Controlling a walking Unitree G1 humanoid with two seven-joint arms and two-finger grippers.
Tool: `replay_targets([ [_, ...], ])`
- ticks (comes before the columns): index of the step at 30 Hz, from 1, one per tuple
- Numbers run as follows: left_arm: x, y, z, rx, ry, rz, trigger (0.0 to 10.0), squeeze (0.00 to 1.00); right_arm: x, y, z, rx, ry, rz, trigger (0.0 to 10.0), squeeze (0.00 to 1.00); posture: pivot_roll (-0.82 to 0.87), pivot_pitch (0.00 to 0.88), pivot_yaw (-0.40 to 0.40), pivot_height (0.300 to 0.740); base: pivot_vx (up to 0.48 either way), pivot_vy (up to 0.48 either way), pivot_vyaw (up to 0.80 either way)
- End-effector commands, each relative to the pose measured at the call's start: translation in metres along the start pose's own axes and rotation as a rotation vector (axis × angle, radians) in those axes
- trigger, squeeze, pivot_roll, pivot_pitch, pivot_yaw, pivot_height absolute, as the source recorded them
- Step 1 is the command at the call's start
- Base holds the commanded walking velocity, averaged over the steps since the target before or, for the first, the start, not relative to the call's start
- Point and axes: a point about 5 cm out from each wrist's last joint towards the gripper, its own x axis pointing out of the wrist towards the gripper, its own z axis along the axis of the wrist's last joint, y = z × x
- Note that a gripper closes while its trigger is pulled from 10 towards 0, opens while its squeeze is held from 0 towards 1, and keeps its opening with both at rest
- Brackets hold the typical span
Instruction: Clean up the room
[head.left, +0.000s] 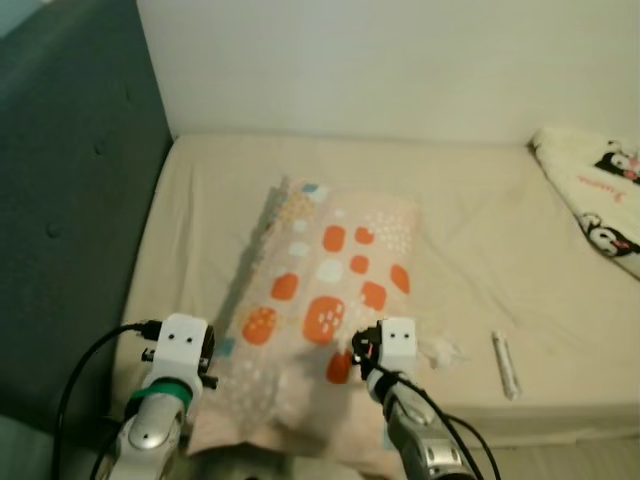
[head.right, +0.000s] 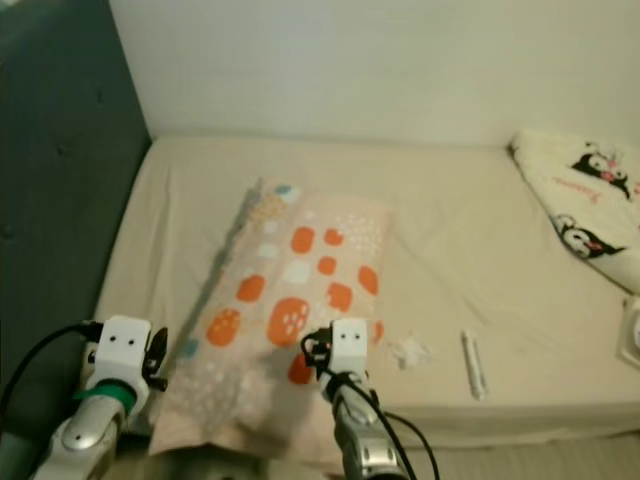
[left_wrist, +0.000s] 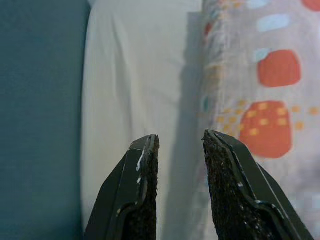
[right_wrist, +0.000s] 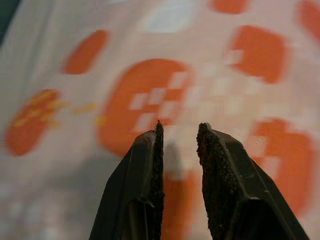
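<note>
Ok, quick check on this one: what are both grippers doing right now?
Left gripper: jaws open, holding nothing, beside the pillow's edge above the sheet.
Right gripper: jaws open, holding nothing, over the pillow.

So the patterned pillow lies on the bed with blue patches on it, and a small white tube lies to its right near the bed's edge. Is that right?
Not quite: the pillow's big patches are orange, not blue, as the left eye view shows. The rest holds: it lies on the bed, and the small white tube lies to its right near the edge.
</note>
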Motion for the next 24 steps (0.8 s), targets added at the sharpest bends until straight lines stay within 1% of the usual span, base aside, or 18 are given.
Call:
replay_targets([
  [1, -0.003, -0.007, -0.005, 0.007, 0.021, -0.040, 10.0, 0.00, -0.002, -0.007, -0.008, 0.007, 0.038, -0.028, 10.0, 0.00, 0.10, 0.057, 0.016, 0.721, 0.000, 0.000, 0.00],
  [7, 0.001, -0.005, -0.001, 0.034, 0.015, -0.070, 10.0, 0.00, -0.002, -0.008, -0.007, 0.015, 0.038, -0.036, 10.0, 0.00, 0.11, 0.075, 0.025, 0.721, 0.000, 0.000, 0.00],
  [11, 0.008, -0.001, 0.003, 0.031, 0.017, -0.072, 10.0, 0.00, -0.002, -0.008, -0.006, 0.025, 0.033, -0.053, 10.0, 0.00, 0.11, 0.108, 0.058, 0.721, 0.000, 0.000, 0.00],
  [12, 0.009, 0.000, 0.004, 0.019, 0.019, -0.063, 10.0, 0.00, -0.002, -0.008, -0.006, 0.028, 0.031, -0.058, 10.0, 0.00, 0.11, 0.111, 0.062, 0.721, 0.000, 0.000, 0.00],
  [14, 0.009, 0.000, 0.004, 0.019, 0.019, -0.063, 10.0, 0.00, -0.002, -0.008, -0.006, 0.028, 0.031, -0.058, 10.0, 0.00, 0.11, 0.111, 0.062, 0.721, 0.000, 0.000, 0.00],
  [15, 0.010, 0.001, 0.007, 0.019, 0.016, -0.060, 10.0, 0.00, -0.003, -0.009, -0.006, 0.028, 0.026, -0.068, 10.0, 0.00, 0.11, 0.119, 0.080, 0.721, 0.000, -0.480, 0.00],
  [17, 0.010, 0.002, 0.007, 0.023, 0.015, -0.061, 10.0, 0.00, -0.003, -0.008, -0.006, 0.028, 0.025, -0.071, 10.0, 0.00, 0.11, 0.120, 0.082, 0.721, 0.000, -0.480, 0.00],
  [19, 0.010, 0.002, 0.007, 0.001, 0.012, -0.048, 10.0, 0.00, -0.004, -0.008, -0.006, 0.029, 0.022, -0.073, 10.0, 0.00, 0.11, 0.121, 0.086, 0.721, 0.000, -0.480, 0.00],
  [21, 0.009, 0.005, 0.004, -0.030, 0.013, 0.012, 10.0, 0.00, -0.005, -0.011, -0.001, -0.019, -0.007, -0.088, 10.0, 0.00, 0.09, 0.127, 0.092, 0.721, 0.000, 0.000, 0.00],
  [22, 0.009, 0.005, 0.004, -0.030, 0.013, 0.012, 10.0, 0.00, -0.005, -0.011, -0.001, -0.019, -0.007, -0.088, 10.0, 0.00, 0.09, 0.127, 0.092, 0.721, 0.000, 0.000, 0.00],
  [23, 0.007, 0.007, 0.002, -0.063, 0.010, 0.049, 10.0, 0.00, -0.005, -0.012, 0.004, -0.052, -0.029, -0.088, 10.0, 0.00, 0.09, 0.129, 0.088, 0.721, 0.000, 0.000, 0.00],
  [24, 0.006, 0.007, 0.002, -0.071, 0.010, 0.054, 10.0, 0.00, -0.005, -0.012, 0.005, -0.055, -0.033, -0.086, 10.0, 0.00, 0.09, 0.129, 0.088, 0.721, 0.000, 0.000, 0.00],
])
